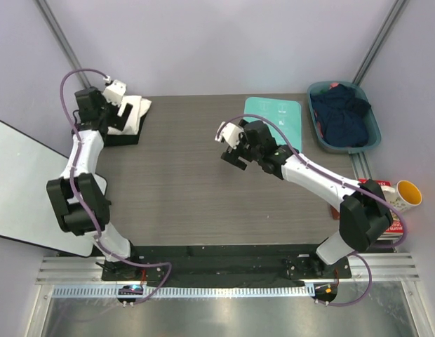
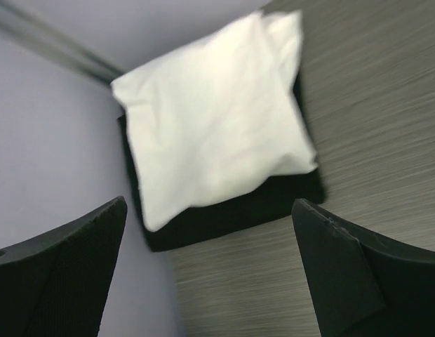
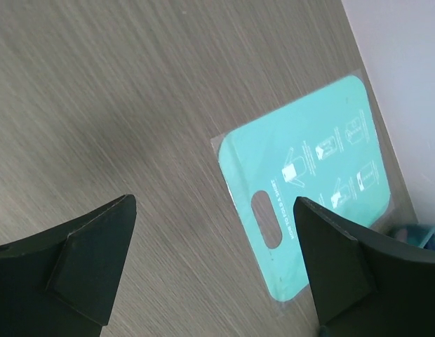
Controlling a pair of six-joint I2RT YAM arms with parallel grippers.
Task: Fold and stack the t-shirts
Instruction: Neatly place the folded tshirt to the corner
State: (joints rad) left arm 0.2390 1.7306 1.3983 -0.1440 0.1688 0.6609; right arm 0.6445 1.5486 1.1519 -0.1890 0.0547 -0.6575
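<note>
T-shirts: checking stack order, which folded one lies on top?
The white t-shirt lies on top; the black t-shirt sits beneath, showing only at its edges.

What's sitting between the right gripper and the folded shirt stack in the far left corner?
Nothing. In the top view, only bare tabletop runs from the right gripper to the white shirt lying folded on the black shirt.

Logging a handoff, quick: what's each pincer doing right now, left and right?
Left pincer: open, holding nothing, by the white t-shirt.
Right pincer: open, holding nothing, over the table.
</note>
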